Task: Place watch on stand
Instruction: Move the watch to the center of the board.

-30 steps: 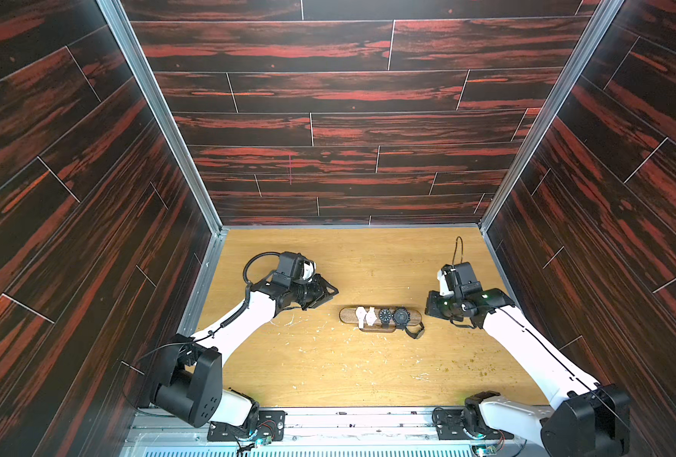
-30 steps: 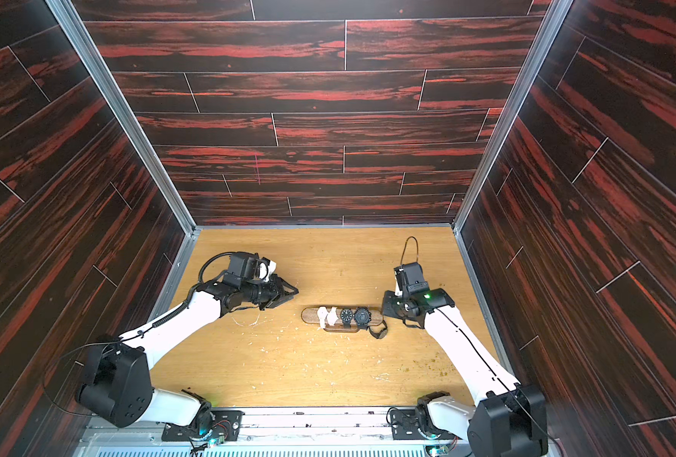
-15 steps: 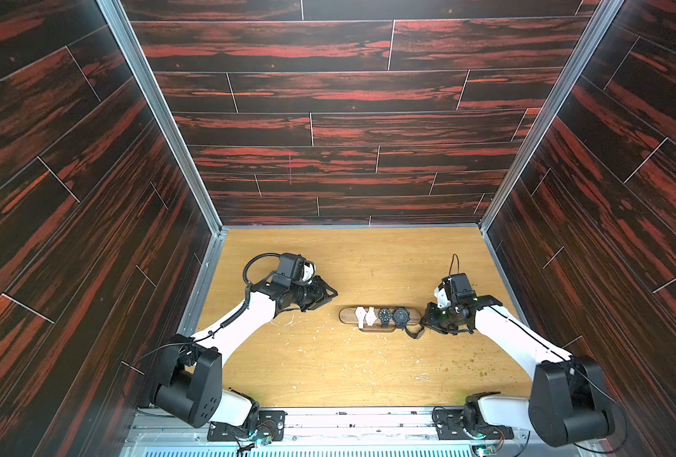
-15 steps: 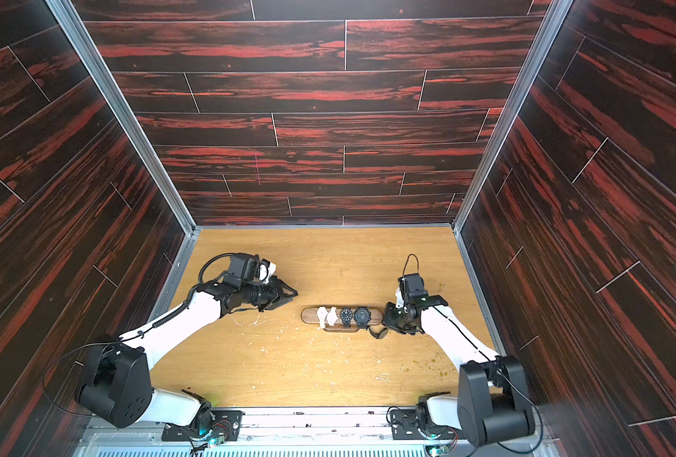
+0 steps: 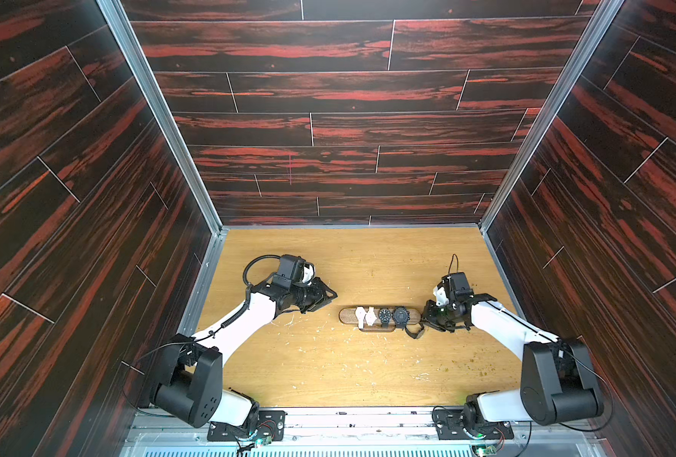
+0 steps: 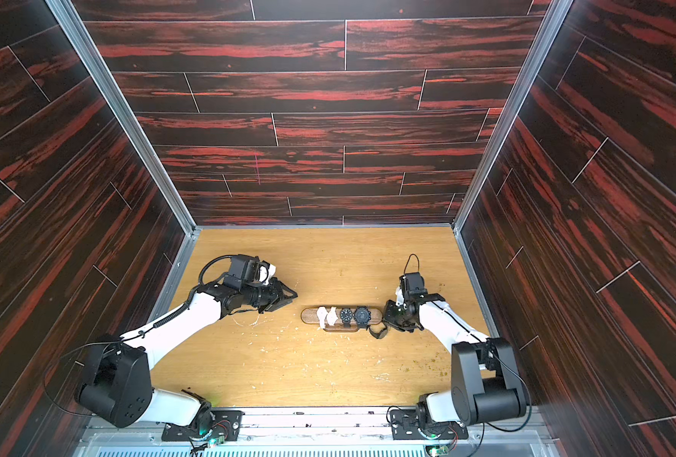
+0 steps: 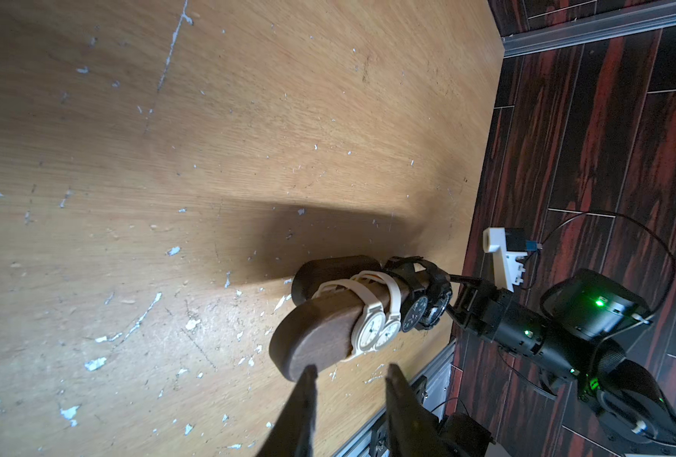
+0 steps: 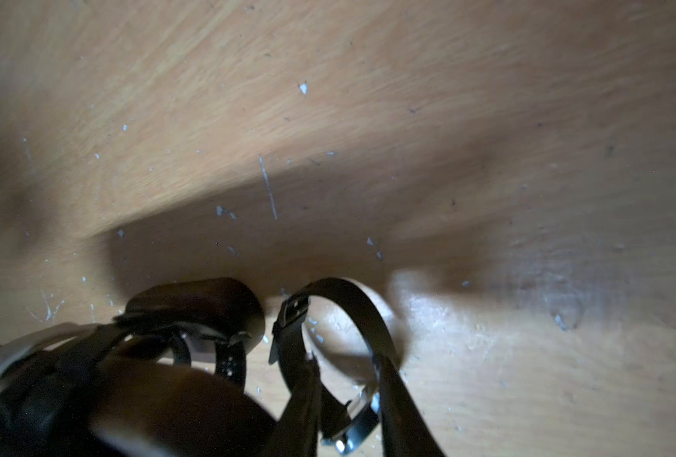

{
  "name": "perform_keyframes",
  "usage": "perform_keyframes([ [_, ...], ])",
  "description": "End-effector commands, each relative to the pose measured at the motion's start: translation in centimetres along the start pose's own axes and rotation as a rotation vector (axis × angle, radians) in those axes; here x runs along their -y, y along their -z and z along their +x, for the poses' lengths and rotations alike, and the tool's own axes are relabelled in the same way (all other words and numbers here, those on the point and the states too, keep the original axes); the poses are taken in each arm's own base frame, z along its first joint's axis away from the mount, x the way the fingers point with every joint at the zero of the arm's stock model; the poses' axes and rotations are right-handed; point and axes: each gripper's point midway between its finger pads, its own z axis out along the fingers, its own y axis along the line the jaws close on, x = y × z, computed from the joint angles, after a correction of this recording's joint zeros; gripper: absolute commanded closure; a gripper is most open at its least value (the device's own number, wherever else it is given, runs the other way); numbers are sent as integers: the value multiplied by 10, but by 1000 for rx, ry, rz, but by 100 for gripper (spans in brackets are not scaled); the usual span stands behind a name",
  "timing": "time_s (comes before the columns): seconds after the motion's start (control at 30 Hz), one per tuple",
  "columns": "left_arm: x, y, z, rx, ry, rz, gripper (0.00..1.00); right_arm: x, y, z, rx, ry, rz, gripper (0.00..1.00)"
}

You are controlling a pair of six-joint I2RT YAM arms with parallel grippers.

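Note:
The stand (image 5: 348, 315) (image 6: 309, 315), a dark wooden bar, lies mid-table with two white watches (image 5: 366, 315) and two black watches (image 5: 392, 315) strapped round it. A loose black-strapped watch (image 5: 414, 333) (image 6: 378, 333) lies on the table at the stand's right end. My right gripper (image 5: 427, 316) (image 8: 346, 360) is low over this watch (image 8: 344, 292), open, a finger on each side of its silver case and strap. My left gripper (image 5: 330, 296) (image 7: 351, 368) hovers open and empty just off the stand's (image 7: 316, 332) left end.
The wooden table (image 5: 328, 368) is flecked with white chips and scratches. Dark panelled walls (image 5: 328, 130) close in the left, right and back sides. The arm bases and a metal rail (image 5: 348, 419) line the front edge.
My right arm has come down to the loose watch, and its jaws have opened from shut. The left arm has stayed put.

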Motion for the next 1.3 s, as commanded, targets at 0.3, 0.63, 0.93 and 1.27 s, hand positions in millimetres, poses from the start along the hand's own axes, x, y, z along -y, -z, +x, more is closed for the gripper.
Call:
perform_keyframes([
  [0.3,-2,5,0,16,4,0,69,18,-16,13,-35,-15,42,70],
  [0.63,-2,5,0,13,4,3,69,25,-22,30,-73,-48,36,78],
  [0.93,-2,7,3,15,2,6,69,19,-17,51,-129,-56,7,97],
  [1.27,1,8,2,17,-2,15,69,-13,-16,87,-194,9,-4,100],
])
